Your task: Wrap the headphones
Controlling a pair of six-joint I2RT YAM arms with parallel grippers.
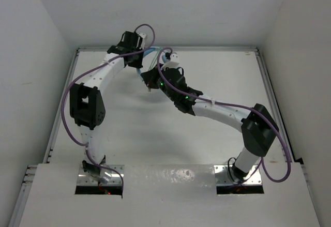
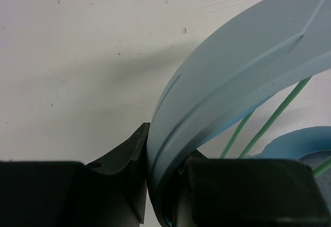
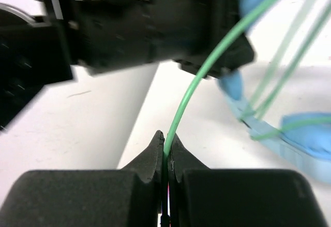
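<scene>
**Headphones** [image 3: 302, 134]: over-ear, light blue.

- **Headband** [image 2: 232, 77]: broad, smooth arc with moulded seam lines. Its middle is clamped between the left fingers [image 2: 119, 167], and one side rises from them up and to the right.
- **Earcup** [image 2: 297, 144]: rounded, light blue with a greyish inner face. It is partly visible just right of those fingers, under the band's arc.
- **Cable** [image 3: 207, 66]: thin, pale green. One strand is pinched at the tips of the right fingers [image 3: 150, 160] and curves up and to the right from them. Further strands, blurred, run straight across the band's opening, beyond the fingers to the right.
</scene>
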